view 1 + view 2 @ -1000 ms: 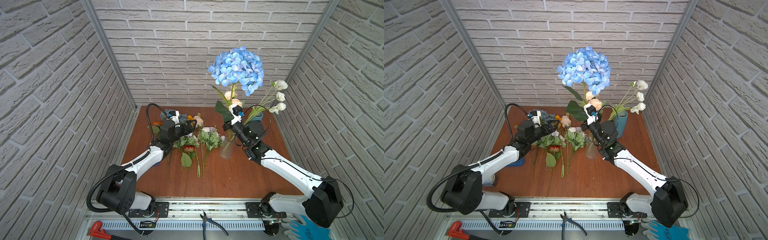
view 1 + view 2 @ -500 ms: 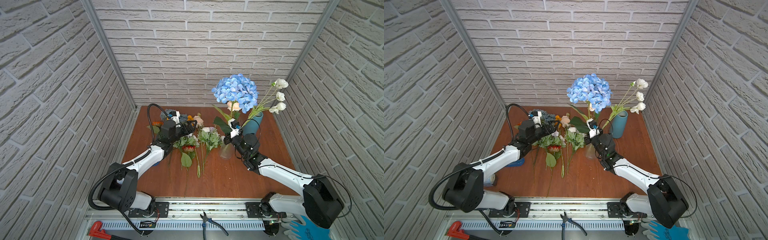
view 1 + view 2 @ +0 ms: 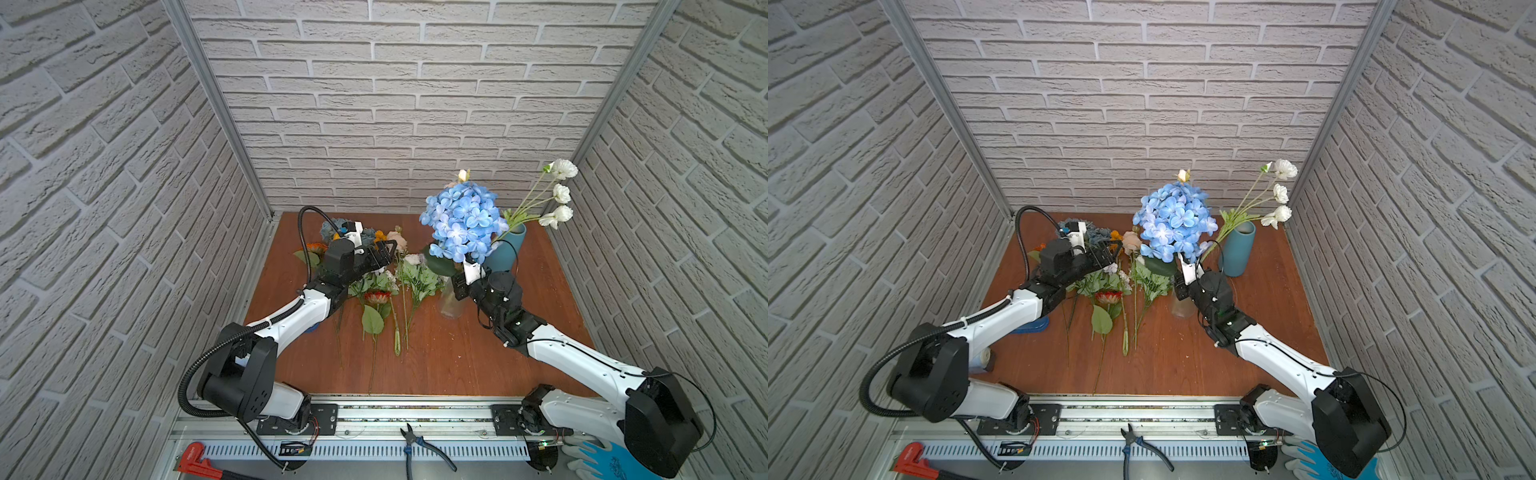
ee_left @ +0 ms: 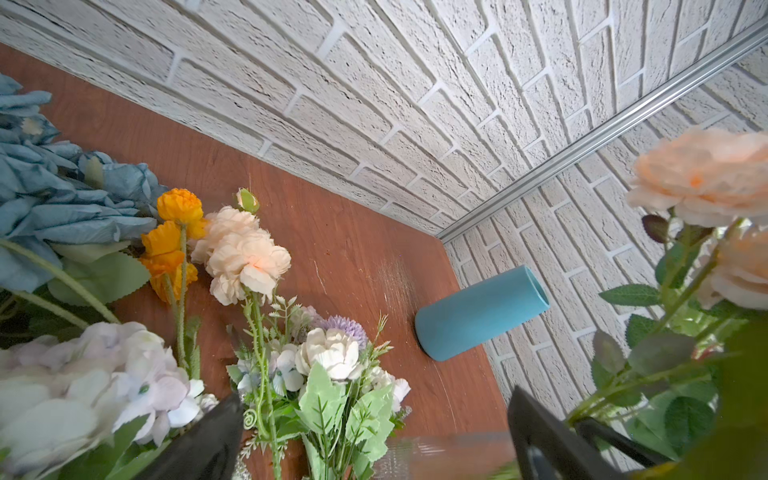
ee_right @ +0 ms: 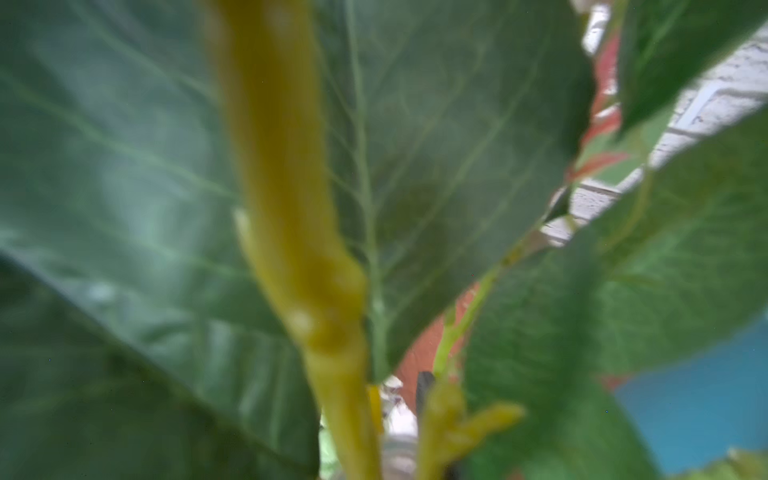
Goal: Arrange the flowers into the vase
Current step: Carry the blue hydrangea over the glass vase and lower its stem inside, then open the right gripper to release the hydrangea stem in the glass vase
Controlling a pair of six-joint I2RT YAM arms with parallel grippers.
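**Entry: flower arranging, one stem at delivery**

- **Blue hydrangea** [image 3: 462, 224]: stands upright, its head high above the glass vase [image 3: 452, 302] and its stem dropping toward the vase's mouth. Leaves and the arm hide the lower stem, so how deep it sits cannot be told. Judged to be set upright so the heavy head balances over the narrow vessel.
- **Right tool** [image 3: 458, 286]: at the vase mouth, just beside the hydrangea's stem and below its head. In the right wrist view a yellow-green stem [image 5: 291, 216] and broad leaves [image 5: 440, 158] fill the lens, blurred. No finger shows, so whether it grips or stands parted cannot be told.
- **Left tool** [image 4: 374, 440]: spread wide and empty, poised over the loose flowers [image 3: 386, 286]. These lie in a row on the tabletop [image 3: 457, 365], heads toward the back wall. Nearest to it are a peach rose [image 4: 243, 253] and a lilac-white bunch [image 4: 332, 359]. Judged to be waiting there for the next stem.
- **Peach roses** [image 4: 702, 174]: standing, with stems running down near the glass vase. Judged to be already placed in it.
- **White poppies** [image 3: 561, 193]: lean out over the teal vase [image 3: 505, 251]. Their stems run past it to the glass vase.
- **Progress**: most stems lie unplaced, so the task is judged well short of done.
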